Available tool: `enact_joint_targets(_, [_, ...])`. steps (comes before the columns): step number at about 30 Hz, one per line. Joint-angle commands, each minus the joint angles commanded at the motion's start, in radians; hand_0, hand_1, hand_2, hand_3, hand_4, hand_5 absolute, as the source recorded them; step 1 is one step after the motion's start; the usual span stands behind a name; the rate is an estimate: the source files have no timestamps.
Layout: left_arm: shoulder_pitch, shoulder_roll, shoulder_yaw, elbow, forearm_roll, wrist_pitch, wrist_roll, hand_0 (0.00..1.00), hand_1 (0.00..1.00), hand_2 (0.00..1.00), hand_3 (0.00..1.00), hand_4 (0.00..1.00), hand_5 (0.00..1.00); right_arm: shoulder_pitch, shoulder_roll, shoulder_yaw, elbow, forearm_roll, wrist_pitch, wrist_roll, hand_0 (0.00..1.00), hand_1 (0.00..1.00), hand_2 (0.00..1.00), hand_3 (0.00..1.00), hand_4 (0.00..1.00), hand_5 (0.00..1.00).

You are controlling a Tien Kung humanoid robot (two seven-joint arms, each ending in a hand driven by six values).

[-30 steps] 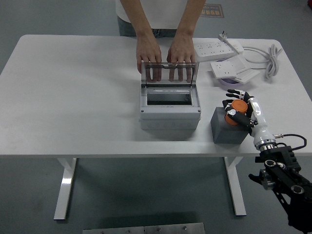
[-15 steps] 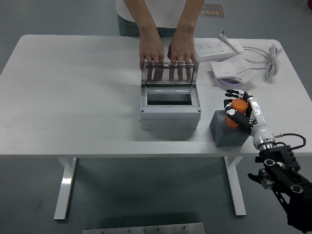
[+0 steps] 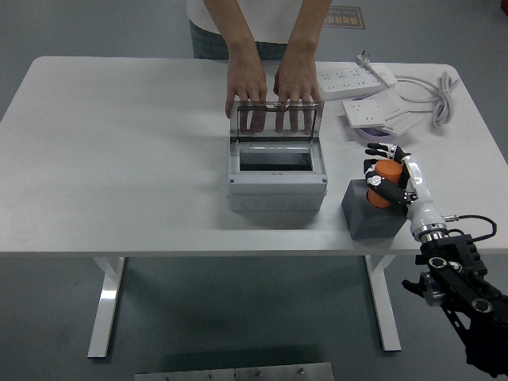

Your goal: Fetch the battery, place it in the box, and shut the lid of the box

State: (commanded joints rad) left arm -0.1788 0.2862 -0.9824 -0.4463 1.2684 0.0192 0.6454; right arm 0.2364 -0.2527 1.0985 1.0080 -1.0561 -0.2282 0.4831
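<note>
Fingers (image 3: 375, 168) of our right hand (image 3: 390, 176) curl round the orange battery (image 3: 386, 172), lower right of centre, just over the dark grey block (image 3: 373, 213). Grey box (image 3: 278, 178) sits mid-frame w/ its clear lid (image 3: 276, 121) standing upright at the back edge. Person's two hands (image 3: 274, 83) at top centre rest behind that lid, fingers showing thru it. White power strips (image 3: 359, 78) & cable lie upper right on the white table (image 3: 119, 143). Our left arm doesn't show.
</note>
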Motion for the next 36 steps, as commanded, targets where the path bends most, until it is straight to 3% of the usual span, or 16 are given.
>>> enact_joint_targets(26, [0.006,0.001,-0.009,-0.002,0.012,0.007,0.000,0.632,0.698,0.573,0.541,0.500,0.002,0.003,0.008,-0.002,0.003,0.011,-0.012,0.008,0.464,0.620,0.658,0.647,0.558,0.046])
enact_joint_targets(27, [0.006,0.001,-0.009,-0.003,0.012,0.007,0.000,0.632,0.698,0.573,0.541,0.500,0.002,0.003,0.008,-0.002,0.003,0.012,-0.013,0.008,0.318,0.518,0.607,0.631,0.552,0.062])
enact_joint_targets(32, [0.007,0.001,-0.011,-0.003,0.013,0.008,0.000,0.632,0.698,0.573,0.541,0.500,0.002,0.003,0.008,-0.002,0.004,0.020,-0.015,0.010,0.318,0.518,0.607,0.631,0.552,0.062])
enact_joint_targets(33, [0.007,0.001,-0.011,-0.003,0.013,0.009,0.000,0.632,0.698,0.573,0.541,0.500,0.002,0.003,0.008,-0.003,0.005,0.022,-0.015,0.010,0.238,0.342,0.414,0.562,0.479,0.144])
enact_joint_targets(36, [0.007,0.001,-0.012,-0.004,0.011,0.011,0.000,0.632,0.698,0.573,0.541,0.500,0.002,0.004,0.008,-0.002,0.006,0.034,-0.016,0.014,0.238,0.342,0.414,0.562,0.479,0.144])
